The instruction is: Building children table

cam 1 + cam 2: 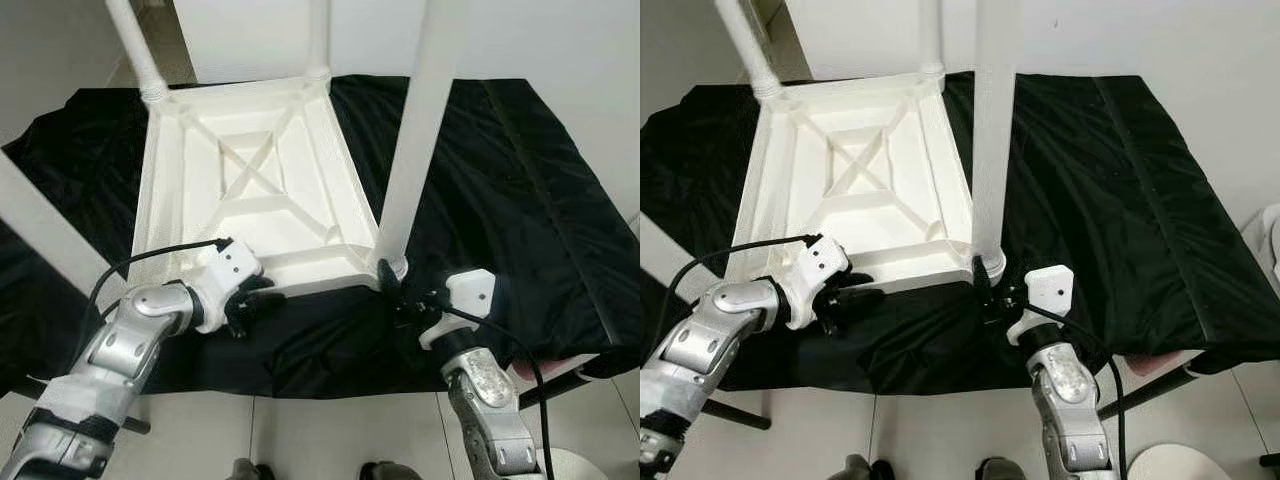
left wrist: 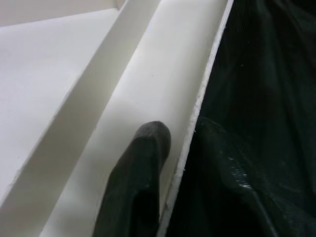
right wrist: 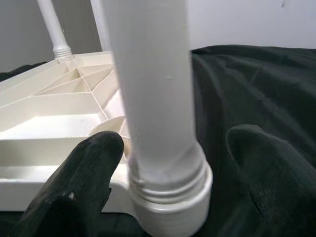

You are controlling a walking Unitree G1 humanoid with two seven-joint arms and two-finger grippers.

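Note:
A white plastic children's table (image 1: 250, 180) lies upside down on a black cloth (image 1: 500, 180), its legs pointing up. My left gripper (image 1: 255, 295) is at the table's near rim (image 2: 197, 108) and shut on it. One finger (image 2: 143, 168) lies inside the rim and the other sits outside, against the cloth. My right gripper (image 1: 405, 295) is open around the base of the near right leg (image 1: 415, 130). Its fingers (image 3: 89, 173) stand on either side of the leg's collar (image 3: 170, 197), and the right-hand one is clearly apart from the leg.
Other legs rise at the far left (image 1: 135, 45), the far right (image 1: 318, 35) and the near left (image 1: 40, 230). The cloth hangs over the front edge above a tiled floor (image 1: 330, 430). A white wall (image 1: 560, 40) stands behind.

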